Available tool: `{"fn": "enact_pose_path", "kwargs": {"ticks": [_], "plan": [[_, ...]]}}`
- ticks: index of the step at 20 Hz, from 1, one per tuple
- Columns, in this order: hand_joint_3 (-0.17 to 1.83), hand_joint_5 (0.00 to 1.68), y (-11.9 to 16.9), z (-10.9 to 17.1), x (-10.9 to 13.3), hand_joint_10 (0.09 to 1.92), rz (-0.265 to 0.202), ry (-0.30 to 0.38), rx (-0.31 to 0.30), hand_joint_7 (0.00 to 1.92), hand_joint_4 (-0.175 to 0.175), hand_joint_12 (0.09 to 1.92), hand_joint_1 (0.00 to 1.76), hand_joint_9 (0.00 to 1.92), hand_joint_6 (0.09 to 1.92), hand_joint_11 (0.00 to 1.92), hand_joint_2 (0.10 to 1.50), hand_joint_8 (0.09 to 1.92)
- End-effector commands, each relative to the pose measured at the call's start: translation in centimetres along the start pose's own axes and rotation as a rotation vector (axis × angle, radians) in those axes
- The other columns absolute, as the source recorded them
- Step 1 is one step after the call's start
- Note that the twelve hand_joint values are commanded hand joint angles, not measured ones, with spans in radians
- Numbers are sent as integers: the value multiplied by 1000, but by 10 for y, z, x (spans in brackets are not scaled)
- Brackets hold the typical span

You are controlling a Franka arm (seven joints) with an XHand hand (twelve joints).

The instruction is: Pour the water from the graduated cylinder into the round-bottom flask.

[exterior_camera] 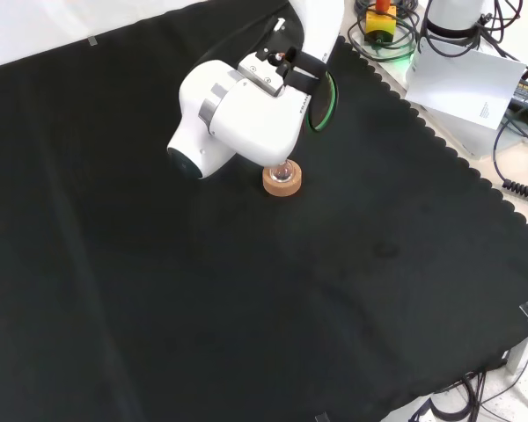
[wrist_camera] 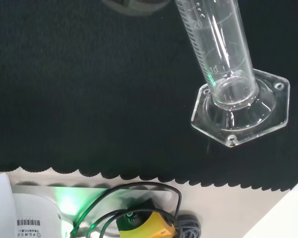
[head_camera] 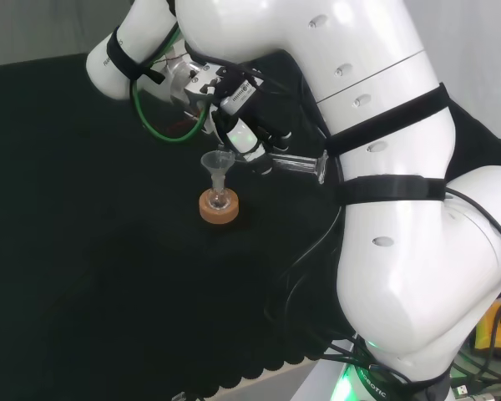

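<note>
Black cloth covers most of the table point(exterior_camera: 158, 290). White and big, the robot arm point(head_camera: 384, 167) bends over the middle of it in the head view. The robot hand point(head_camera: 238, 104) has its fingers curled round the graduated cylinder point(head_camera: 296, 164), which lies tipped on its side up in the air. Its six-sided clear foot point(wrist_camera: 241, 109) shows close up in the wrist view. The cylinder's mouth sits right at a small clear funnel point(head_camera: 218, 163). That funnel stands in the round-bottom flask point(head_camera: 219, 199). The flask rests on a cork ring point(exterior_camera: 282, 179) near the middle of the cloth.
</note>
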State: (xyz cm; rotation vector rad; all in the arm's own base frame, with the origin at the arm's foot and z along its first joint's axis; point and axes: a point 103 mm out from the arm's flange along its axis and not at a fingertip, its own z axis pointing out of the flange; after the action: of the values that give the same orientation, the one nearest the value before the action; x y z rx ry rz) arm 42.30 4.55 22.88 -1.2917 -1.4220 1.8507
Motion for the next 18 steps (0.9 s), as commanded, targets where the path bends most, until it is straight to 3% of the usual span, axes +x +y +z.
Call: {"fn": "enact_pose_path", "kwargs": {"ticks": [1,18], "plan": [[-1,1015,-2,1,-2,87,-2,-2,2,1393,-76,677,1128,1536,957,1405,1105,211],[-1,1016,-3,0,-3,87,2,-7,8,1399,-82,673,1131,1539,954,1401,1104,205]]}}
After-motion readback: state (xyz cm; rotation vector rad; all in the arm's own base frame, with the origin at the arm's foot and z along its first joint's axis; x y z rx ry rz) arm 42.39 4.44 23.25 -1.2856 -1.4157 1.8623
